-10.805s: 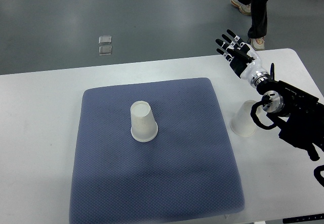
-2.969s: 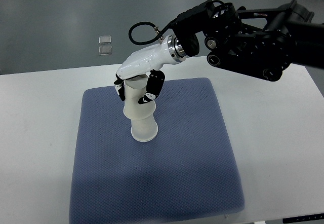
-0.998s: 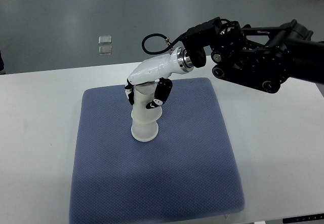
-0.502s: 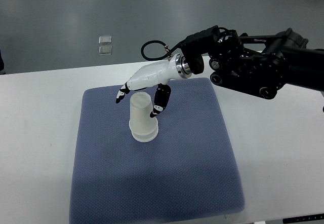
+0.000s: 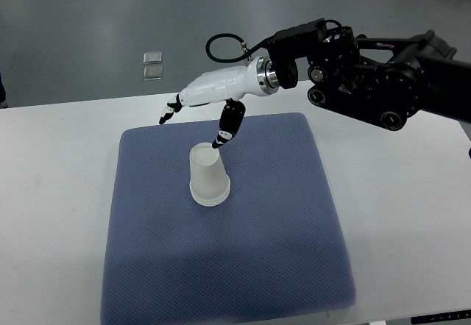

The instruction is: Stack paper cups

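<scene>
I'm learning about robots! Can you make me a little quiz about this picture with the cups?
1. True or false: the right robot hand is gripping the stacked paper cups.
2. What do the cups stand on? A) bare table B) blue mat C) floor
3. Fill in: the cups stand with the open end facing ____.

Key: 1 false, its fingers are spread above them; 2 B, the blue mat; 3 down.

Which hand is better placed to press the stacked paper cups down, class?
Likely the right hand: open, it hovers just above the stacked paper cups on the blue mat. No left hand is in view.
</scene>
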`<state>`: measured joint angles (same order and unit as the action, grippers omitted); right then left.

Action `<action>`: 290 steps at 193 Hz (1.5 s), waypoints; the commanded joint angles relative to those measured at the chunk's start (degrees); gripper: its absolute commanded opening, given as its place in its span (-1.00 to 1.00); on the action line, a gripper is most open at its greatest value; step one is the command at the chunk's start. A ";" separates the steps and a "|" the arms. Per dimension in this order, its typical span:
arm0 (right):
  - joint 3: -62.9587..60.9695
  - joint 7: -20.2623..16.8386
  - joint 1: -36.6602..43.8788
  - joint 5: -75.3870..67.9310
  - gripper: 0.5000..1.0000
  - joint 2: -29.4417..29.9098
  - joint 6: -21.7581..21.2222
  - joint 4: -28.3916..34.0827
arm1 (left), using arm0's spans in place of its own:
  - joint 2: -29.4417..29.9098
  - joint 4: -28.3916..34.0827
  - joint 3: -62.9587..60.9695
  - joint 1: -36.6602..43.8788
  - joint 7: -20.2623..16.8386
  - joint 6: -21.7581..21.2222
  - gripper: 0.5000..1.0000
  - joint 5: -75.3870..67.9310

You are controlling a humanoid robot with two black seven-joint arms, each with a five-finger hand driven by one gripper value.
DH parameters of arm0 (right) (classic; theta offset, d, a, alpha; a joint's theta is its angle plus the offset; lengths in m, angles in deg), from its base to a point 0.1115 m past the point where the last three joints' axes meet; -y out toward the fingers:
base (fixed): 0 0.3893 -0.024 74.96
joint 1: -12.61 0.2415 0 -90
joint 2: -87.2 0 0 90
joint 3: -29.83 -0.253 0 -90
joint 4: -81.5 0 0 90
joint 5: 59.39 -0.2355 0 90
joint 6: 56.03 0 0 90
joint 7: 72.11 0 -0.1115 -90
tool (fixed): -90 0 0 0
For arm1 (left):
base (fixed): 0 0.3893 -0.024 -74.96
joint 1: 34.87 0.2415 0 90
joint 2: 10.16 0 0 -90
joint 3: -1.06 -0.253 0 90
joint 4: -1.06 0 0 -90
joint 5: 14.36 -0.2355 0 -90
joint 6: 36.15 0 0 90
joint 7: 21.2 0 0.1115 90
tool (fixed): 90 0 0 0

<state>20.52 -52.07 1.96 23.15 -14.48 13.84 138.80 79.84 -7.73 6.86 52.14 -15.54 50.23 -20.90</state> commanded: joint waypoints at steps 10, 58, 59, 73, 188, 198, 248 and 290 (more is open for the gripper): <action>-8.97 -0.09 -2.98 -6.26 0.59 -0.09 -0.88 -6.23 | 0.00 0.00 0.00 0.00 0.05 0.01 1.00 0.03; -11.78 -0.09 -5.79 -33.24 0.59 -0.88 -0.17 -17.40 | 0.00 0.00 0.00 0.00 0.05 0.01 1.00 0.03; -11.87 -0.17 -6.23 -34.63 0.59 -0.97 0.00 -17.92 | 0.00 0.00 0.00 0.00 -0.12 0.01 1.00 0.03; -11.96 -0.09 -7.99 -41.15 0.59 -0.62 0.88 -21.62 | 0.00 0.00 0.00 0.00 -0.12 -0.07 1.00 0.03; -11.78 -0.09 -19.50 -86.68 0.59 0.44 15.38 -27.50 | 0.00 0.00 0.00 0.09 0.05 0.01 1.00 0.03; -11.96 -0.17 -20.12 -91.15 0.59 0.70 15.38 -27.50 | 0.00 0.00 0.00 0.09 0.05 0.01 1.00 -0.06; -12.31 -0.09 -24.25 -96.61 0.59 2.72 10.11 -27.42 | 0.00 0.00 0.00 0.09 0.05 0.01 1.00 -0.06; -15.03 0.53 -25.13 -96.70 0.67 3.16 9.49 -27.50 | 0.00 0.00 0.00 0.09 0.05 0.01 1.00 -0.06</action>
<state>6.66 -51.93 -22.78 -73.57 -11.46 23.24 111.33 79.84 -7.73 6.86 52.23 -15.55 50.23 -20.90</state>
